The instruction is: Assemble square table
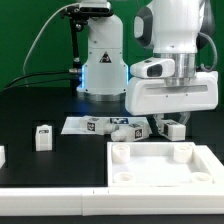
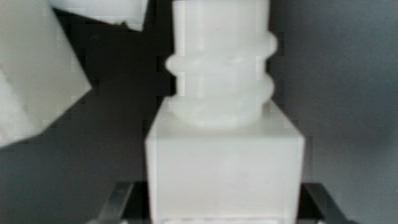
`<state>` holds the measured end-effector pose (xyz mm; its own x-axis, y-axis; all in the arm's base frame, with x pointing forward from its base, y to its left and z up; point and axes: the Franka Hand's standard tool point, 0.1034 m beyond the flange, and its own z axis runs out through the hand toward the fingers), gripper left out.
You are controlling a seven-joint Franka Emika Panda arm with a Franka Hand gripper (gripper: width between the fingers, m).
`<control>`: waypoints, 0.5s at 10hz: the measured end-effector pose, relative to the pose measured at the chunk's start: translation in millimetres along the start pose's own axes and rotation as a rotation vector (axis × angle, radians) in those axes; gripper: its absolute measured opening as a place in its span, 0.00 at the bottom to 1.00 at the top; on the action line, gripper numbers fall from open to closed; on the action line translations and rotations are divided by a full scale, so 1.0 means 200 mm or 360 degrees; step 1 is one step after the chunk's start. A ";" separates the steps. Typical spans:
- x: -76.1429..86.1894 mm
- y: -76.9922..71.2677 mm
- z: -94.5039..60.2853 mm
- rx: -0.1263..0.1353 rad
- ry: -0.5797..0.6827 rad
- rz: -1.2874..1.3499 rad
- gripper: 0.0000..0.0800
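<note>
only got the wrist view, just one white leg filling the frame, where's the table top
observer: the top lies flat at the front of the exterior view, right of middle, nearer that camera than the end effector.
operator: any sockets filled yet
observer: none that show; the two back corner sockets stand empty.
operator: other legs around
observer: a lone leg lies on its side toward the exterior view's left, well apart from the top.
operator: anything closer
observer: yes, more legs sit by the end of the marker board, on the exterior view's left of the end effector.
</note>
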<state>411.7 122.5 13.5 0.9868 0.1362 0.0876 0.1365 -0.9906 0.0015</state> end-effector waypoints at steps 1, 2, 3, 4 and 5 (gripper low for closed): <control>-0.03 -0.02 0.01 0.0009 -0.0016 0.0153 0.33; -0.07 -0.07 0.02 0.0020 -0.0032 0.0263 0.33; -0.10 -0.10 0.02 0.0021 -0.0038 0.0318 0.33; -0.10 -0.07 0.03 0.0018 -0.0027 0.0350 0.33; -0.10 -0.07 0.03 0.0018 -0.0027 0.0348 0.33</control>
<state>391.1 133.4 6.8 0.9944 -0.0814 0.0679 -0.0797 -0.9964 -0.0271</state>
